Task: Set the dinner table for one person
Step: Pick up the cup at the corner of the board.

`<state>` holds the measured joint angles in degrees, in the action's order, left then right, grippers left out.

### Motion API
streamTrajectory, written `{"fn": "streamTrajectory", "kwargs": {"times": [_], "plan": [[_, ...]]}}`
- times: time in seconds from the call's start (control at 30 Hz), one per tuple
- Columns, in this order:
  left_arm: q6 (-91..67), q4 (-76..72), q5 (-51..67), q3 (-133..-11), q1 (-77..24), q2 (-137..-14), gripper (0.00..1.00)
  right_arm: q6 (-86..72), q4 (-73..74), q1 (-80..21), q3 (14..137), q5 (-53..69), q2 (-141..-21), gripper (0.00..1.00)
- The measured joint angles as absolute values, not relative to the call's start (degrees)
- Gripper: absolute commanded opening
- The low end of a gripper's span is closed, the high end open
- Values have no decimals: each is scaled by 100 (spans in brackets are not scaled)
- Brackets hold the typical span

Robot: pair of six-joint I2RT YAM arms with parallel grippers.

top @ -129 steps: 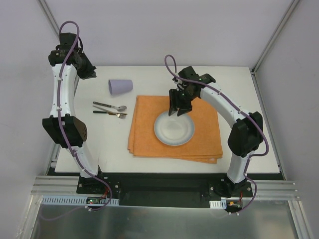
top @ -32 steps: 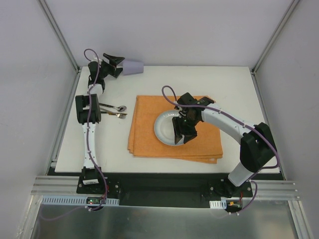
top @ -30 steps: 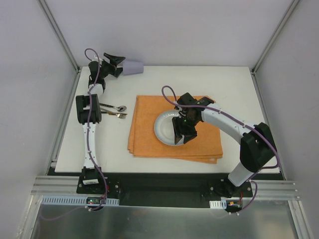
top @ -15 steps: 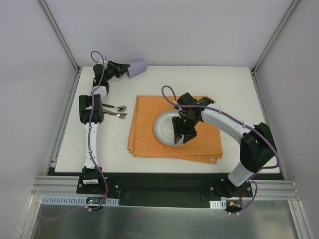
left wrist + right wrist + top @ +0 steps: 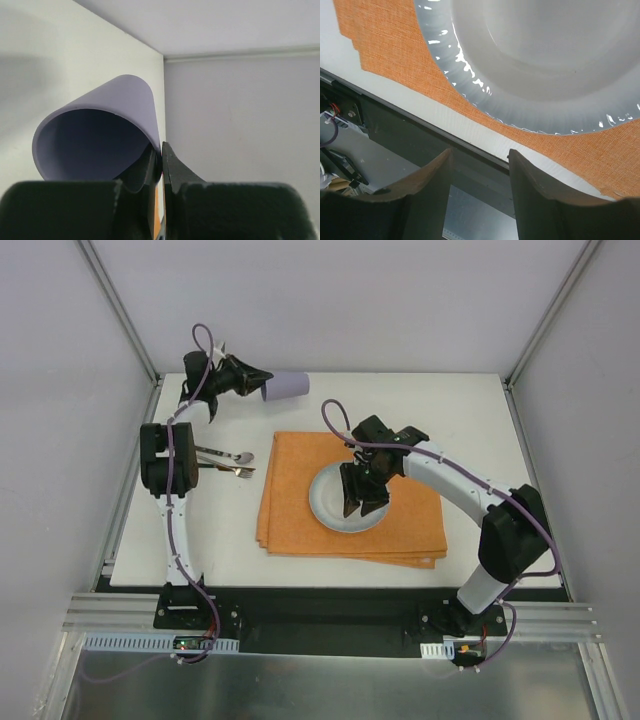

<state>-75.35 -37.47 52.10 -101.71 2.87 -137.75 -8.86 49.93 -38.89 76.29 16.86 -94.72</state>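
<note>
You have the plate (image 5: 322,502) on the placemat (image 5: 290,520), worktop (image 5: 480,420) centre. Left fingers (image 5: 176,172) clamp the cup (image 5: 287,386) wall at 11 o'clock; right fingers (image 5: 427,180) stand half-spread, empty, over the plate. Cup at 11, spoon (image 5: 238,455) and fork (image 5: 235,471) at 9 o'clock: not yet placed.

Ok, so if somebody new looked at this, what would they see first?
Probably the bright orange placemat in the middle of the white table, with a shiny plate sitting on it. Then the purple cup, held up near the far left corner, pinched by its rim in the left claw. The right claw hangs open over the plate.
</note>
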Motion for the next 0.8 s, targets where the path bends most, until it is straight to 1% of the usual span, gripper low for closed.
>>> {"fn": "streamTrajectory", "kwargs": {"times": [0.1,0.17,0.27,0.3,0.4,0.5,0.6,0.7,0.8], "plan": [[-6626,-2349,5321,-10193,30,-12964,0,-854,4987,-3889,7911,1671,-9542,50],[-5876,-1258,5323,-10447,-198,-12492,0,-816,4993,-3889,8095,1651,-9594,50],[-5107,-49,5151,-10781,-499,-11950,0,-740,4998,-3889,8350,1562,-9655,44],[-4899,325,5068,-10794,-615,-11734,0,-716,5002,-3887,8418,1516,-9660,41],[-4510,1194,4731,-10711,-794,-11279,0,-666,5039,-3861,8519,1315,-9660,40],[-4143,2058,4108,-10654,-805,-11124,0,-611,5105,-3767,8521,1146,-9660,41],[-3754,3057,3179,-10683,-829,-11198,0,-526,5172,-3625,8521,1068,-9660,40],[-3361,4178,2012,-11115,-921,-11513,0,-456,5234,-3548,8543,1061,-9660,41],[-3048,4945,838,-11640,-1144,-11813,0,-342,5400,-3544,8770,1063,-9677,41]]}}
